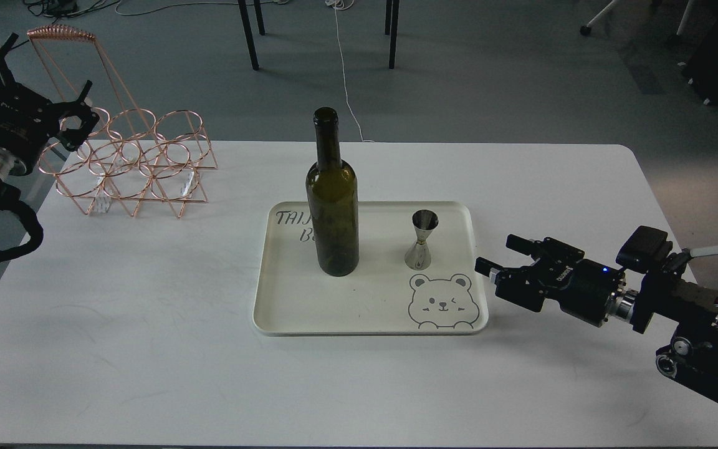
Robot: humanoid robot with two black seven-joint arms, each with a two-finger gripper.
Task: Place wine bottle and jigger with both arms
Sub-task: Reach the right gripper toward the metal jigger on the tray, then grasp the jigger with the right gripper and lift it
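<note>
The dark olive-green wine bottle (332, 206) stands upright on the left half of a cream tray (309, 312). The small steel jigger (422, 240) stands upright on the tray's right half, above a bear drawing. My right gripper (496, 257) is low over the table just right of the tray, pointing left at the jigger; its fingers are apart and hold nothing. My left gripper (81, 106) is at the far left, raised beside the wire rack, open and empty.
A copper wire bottle rack (128, 162) with a tall handle stands at the table's back left, right next to my left gripper. The white table (147, 349) has its edges near both arms. Chair legs stand on the floor behind.
</note>
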